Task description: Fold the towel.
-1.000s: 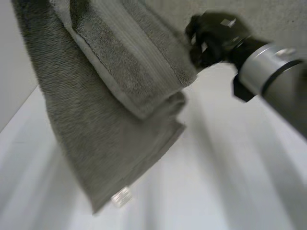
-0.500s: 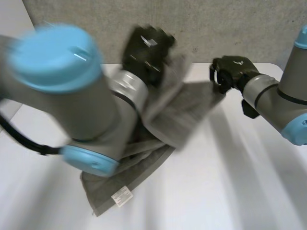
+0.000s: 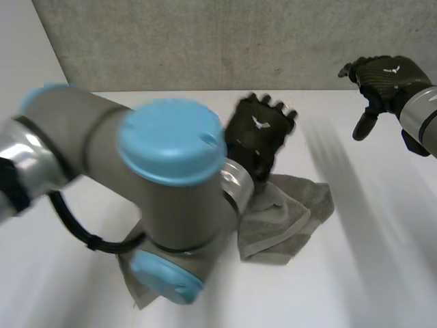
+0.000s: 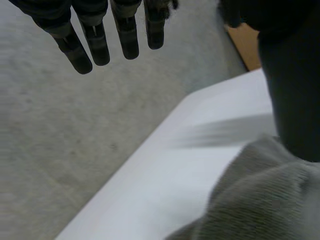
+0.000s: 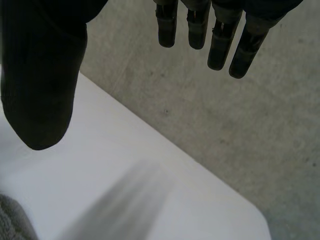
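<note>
Towel (image 3: 290, 215) is lying bunched in the middle of the table (image 3: 355, 273). Left hand (image 3: 258, 133) is hovering at its 11 o'clock, fingers straight, empty. Right hand (image 3: 386, 74) is hanging at 2 o'clock, slack and empty, probably giving clearance for a regrasp.

Right hand (image 5: 42, 75): black, fingers (image 5: 218, 46) straight and spread apart from the broad thumb, nothing held between them. White table (image 5: 125, 165): bare surface under the palm, rounded corner beyond the fingertips. Grey speckled wall (image 5: 250, 135): behind the table edge. Towel (image 5: 11, 224): grey, a small corner visible near the thumb tip, lying on the table.
</note>
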You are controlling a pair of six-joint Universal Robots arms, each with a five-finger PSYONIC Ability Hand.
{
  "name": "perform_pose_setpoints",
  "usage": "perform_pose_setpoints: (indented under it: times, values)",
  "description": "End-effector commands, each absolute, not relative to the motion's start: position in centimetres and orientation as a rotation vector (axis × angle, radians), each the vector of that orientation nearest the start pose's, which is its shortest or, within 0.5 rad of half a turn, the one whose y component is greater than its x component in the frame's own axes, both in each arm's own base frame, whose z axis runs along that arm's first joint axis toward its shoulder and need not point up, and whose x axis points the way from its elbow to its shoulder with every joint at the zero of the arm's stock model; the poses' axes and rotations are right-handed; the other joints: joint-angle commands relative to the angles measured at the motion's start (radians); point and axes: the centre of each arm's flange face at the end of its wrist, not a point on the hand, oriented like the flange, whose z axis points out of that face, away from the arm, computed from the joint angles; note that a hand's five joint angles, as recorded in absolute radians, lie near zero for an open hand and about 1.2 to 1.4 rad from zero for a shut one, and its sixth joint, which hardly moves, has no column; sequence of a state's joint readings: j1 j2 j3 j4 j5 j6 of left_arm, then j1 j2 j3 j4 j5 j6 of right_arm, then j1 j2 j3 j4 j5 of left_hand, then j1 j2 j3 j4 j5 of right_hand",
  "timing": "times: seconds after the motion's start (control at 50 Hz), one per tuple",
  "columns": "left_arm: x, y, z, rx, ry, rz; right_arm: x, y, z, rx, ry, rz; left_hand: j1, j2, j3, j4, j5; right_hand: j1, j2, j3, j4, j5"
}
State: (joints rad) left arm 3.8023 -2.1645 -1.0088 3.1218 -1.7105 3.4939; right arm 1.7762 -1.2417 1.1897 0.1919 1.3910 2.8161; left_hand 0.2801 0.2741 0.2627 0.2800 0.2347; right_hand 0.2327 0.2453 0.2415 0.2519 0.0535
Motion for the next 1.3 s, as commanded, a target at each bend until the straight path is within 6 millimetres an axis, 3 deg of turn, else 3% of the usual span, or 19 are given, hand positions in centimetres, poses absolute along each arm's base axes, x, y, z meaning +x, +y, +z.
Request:
perform_pose_setpoints:
  times: [0.02, 0.12, 0.14, 0.18, 0.28, 0.46, 0.58, 0.68, 0.74, 0.78, 0.8, 0.84, 1.06, 1.12, 1.16, 1.18, 1.2, 1.28, 1.3]
  values:
    - [-36.4, -21.2, 27.8, 1.122, 2.135, -2.291, 25.8, -29.3, 29.9, -0.908, 2.128, -1.908, -0.090, -0.084, -0.073, -0.090, -0.219, -0.058, -0.071, -0.067, -0.077, -0.054]
    - [-31.7, -23.8, 25.3, 0.999, 2.226, -2.098, 28.6, -27.6, 27.9, -0.955, 2.128, -1.755, -0.067, -0.061, -0.049, -0.067, -0.196, -0.058, -0.071, -0.067, -0.077, -0.054]
    - [-31.7, -23.8, 25.3, 0.999, 2.226, -2.098, 28.6, -27.6, 27.9, -0.955, 2.128, -1.755, -0.067, -0.061, -0.049, -0.067, -0.196, -0.058, -0.071, -0.067, -0.077, -0.054]
    - [-28.9, -25.3, 23.8, 0.912, 2.286, -1.995, 29.6, -27.3, 26.4, -0.922, 2.156, -1.659, -0.052, -0.046, -0.035, -0.052, -0.181, -0.058, -0.071, -0.067, -0.077, -0.054]
    - [-26.5, -26.5, 21.5, 0.809, 2.387, -1.883, 31.0, -27.0, 24.1, -0.916, 2.181, -1.543, -0.043, -0.037, -0.026, -0.043, -0.172, 0.013, 0.000, 0.004, -0.006, 0.018]
    - [-26.0, -27.3, 17.5, 0.748, 2.647, -1.750, 32.7, -26.7, 19.6, -0.975, 2.242, -1.403, -0.040, -0.034, -0.023, -0.040, -0.169, 0.064, 0.051, 0.055, 0.044, 0.068]
    - [-26.2, -27.3, 17.1, 0.706, 2.732, -1.755, 32.9, -26.6, 18.3, -0.994, 2.262, -1.365, -0.040, -0.034, -0.023, -0.040, -0.169, 0.128, 0.116, 0.119, 0.109, 0.133]
    - [-26.4, -27.6, 16.4, 0.648, 2.790, -1.741, 32.8, -26.7, 17.7, -1.000, 2.276, -1.348, -0.034, -0.028, -0.017, -0.034, -0.163, 0.406, 0.394, 0.397, 0.387, 0.411]
    - [-26.5, -27.9, 15.6, 0.635, 2.809, -1.719, 32.7, -26.7, 17.6, -1.000, 2.282, -1.348, -0.026, -0.020, -0.008, -0.025, -0.155, 0.548, 0.535, 0.539, 0.529, 0.553]
    - [-26.7, -28.2, 14.7, 0.631, 2.820, -1.688, 32.5, -26.8, 17.6, -0.995, 2.284, -1.352, -0.020, -0.014, -0.002, -0.020, -0.149, 0.916, 0.903, 0.907, 0.897, 0.921]
    - [-26.7, -28.2, 14.7, 0.631, 2.820, -1.688, 32.5, -26.8, 17.6, -0.995, 2.284, -1.352, -0.020, -0.014, -0.002, -0.020, -0.149, 0.918, 0.905, 0.909, 0.899, 0.923]
    - [-26.7, -28.4, 14.3, 0.629, 2.823, -1.676, 32.2, -26.7, 17.7, -0.989, 2.292, -1.353, -0.002, 0.004, 0.015, -0.002, -0.131, 1.163, 1.150, 1.154, 1.144, 1.168]
    - [-27.4, -29.6, 12.3, 0.629, 2.840, -1.641, 31.0, -24.9, 21.8, -0.971, 2.208, -1.473, 0.130, 0.136, 0.148, 0.130, 0.001, 1.164, 1.151, 1.155, 1.144, 1.168]
    - [-27.7, -29.4, 12.3, 0.639, 2.844, -1.643, 30.7, -25.0, 22.2, -0.960, 2.202, -1.494, 0.333, 0.339, 0.350, 0.333, 0.204, 1.164, 1.151, 1.155, 1.144, 1.168]
    - [-27.8, -29.3, 12.7, 0.647, 2.839, -1.657, 29.9, -25.7, 22.6, -0.933, 2.208, -1.528, 0.867, 0.873, 0.885, 0.868, 0.738, 1.164, 1.151, 1.155, 1.144, 1.168]
    - [-27.8, -29.3, 12.7, 0.647, 2.839, -1.657, 29.9, -25.7, 22.6, -0.933, 2.208, -1.529, 0.870, 0.876, 0.887, 0.870, 0.741, 1.164, 1.151, 1.155, 1.144, 1.168]
    - [-27.9, -29.2, 13.0, 0.653, 2.834, -1.672, 29.8, -25.9, 22.8, -0.935, 2.206, -1.544, 1.114, 1.120, 1.131, 1.114, 0.985, 1.164, 1.151, 1.155, 1.144, 1.168]
    - [-28.5, -29.7, 14.7, 0.684, 2.787, -1.761, 29.8, -26.5, 23.4, -0.965, 2.176, -1.599, 1.116, 1.122, 1.134, 1.116, 0.987, 1.164, 1.151, 1.155, 1.144, 1.168]
    - [-28.8, -30.3, 16.1, 0.673, 2.746, -1.835, 30.1, -27.0, 24.2, -0.991, 2.129, -1.669, 1.116, 1.122, 1.134, 1.116, 0.987, 1.164, 1.151, 1.155, 1.144, 1.168]
